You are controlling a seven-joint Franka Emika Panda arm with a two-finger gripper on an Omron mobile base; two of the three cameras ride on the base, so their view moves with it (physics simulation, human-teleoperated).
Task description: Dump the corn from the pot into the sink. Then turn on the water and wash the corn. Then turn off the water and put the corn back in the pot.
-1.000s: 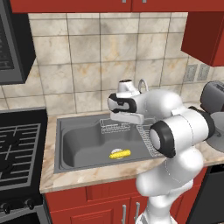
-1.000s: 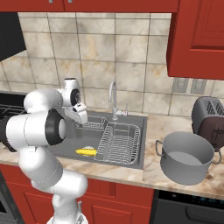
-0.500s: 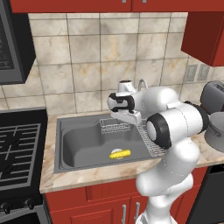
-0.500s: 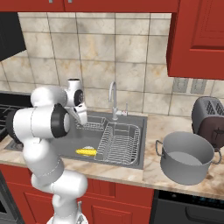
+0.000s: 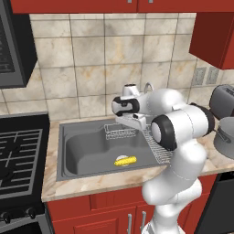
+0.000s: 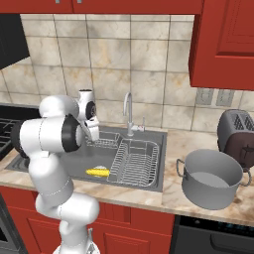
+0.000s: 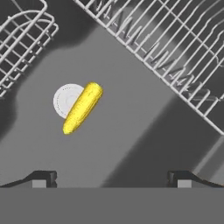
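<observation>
One cob: the corn [image 7: 82,108] lies flat on the floor of the sink [image 5: 82,151], partly across the round silver drain [image 7: 65,99], out in the open between the wire racks.
Pot: the pot [image 6: 212,178] stands on the counter to the right of the sink, well apart from the cob, just beside the toaster [image 6: 237,135].
Jaws: the gripper [image 7: 111,178] hangs above the basin with its jaws spread wide, released, nothing between them; both tips sit well clear of the cob in the hand view.
Tap: the chrome gooseneck tap [image 6: 128,113] rises at the far rim; no water seen running.
Stage: I judge the dump is done and the wash comes next, so the cob is not due for a pick-up just yet.
Handling: it looks light, stiff and smooth-sided; being round, it may roll on the sloped floor or spin under a one-sided touch, and wet kernels would likely be slippery.
Grip: best taken across its middle, jaws square to its long axis; it lies slanted in the hand view, so the wrist would need turning first.
Risk: the big dish rack [image 7: 175,52] lies near the cob, so a sloppy descent could snag wire.
</observation>
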